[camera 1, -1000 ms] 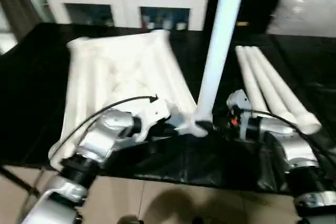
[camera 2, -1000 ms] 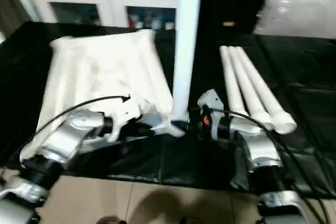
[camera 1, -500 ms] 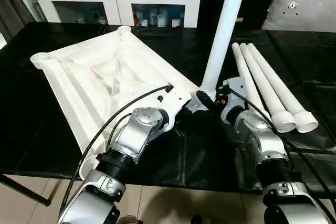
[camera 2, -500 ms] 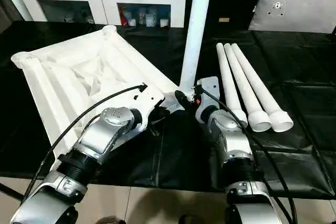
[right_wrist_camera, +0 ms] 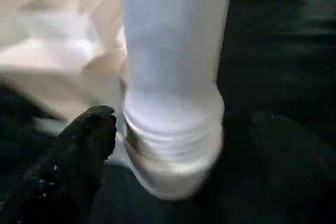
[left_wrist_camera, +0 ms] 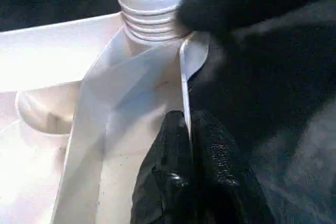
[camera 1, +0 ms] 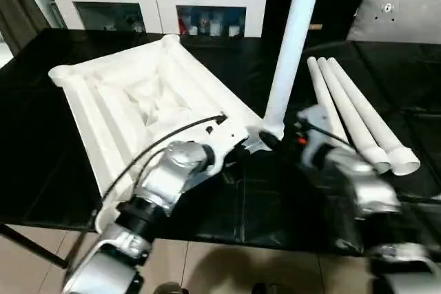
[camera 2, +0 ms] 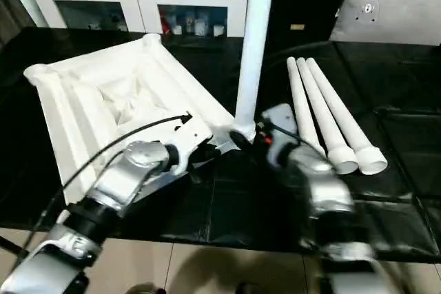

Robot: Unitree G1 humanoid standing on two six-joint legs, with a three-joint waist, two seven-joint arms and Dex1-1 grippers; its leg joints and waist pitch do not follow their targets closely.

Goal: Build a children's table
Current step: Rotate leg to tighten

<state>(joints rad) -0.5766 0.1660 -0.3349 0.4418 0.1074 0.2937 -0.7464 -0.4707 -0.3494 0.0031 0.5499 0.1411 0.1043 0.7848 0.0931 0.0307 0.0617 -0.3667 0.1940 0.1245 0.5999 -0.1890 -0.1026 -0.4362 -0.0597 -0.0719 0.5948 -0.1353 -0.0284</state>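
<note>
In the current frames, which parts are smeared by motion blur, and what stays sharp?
Left eye view: right arm smeared; tabletop and spare legs fairly crisp. Right eye view: same smear. Right wrist view: upright leg soft. Left wrist view: fingers on the rim sharp.

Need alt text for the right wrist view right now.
A white table leg stands upright, its ribbed base in the tabletop's corner socket. The right hand is open, a black finger on either side, clear of the leg.

Left tool [left_wrist_camera: 190, 145] is pinched tight, right tool [right_wrist_camera: 173, 145] spread wide (silver forearms angled inward).
</note>
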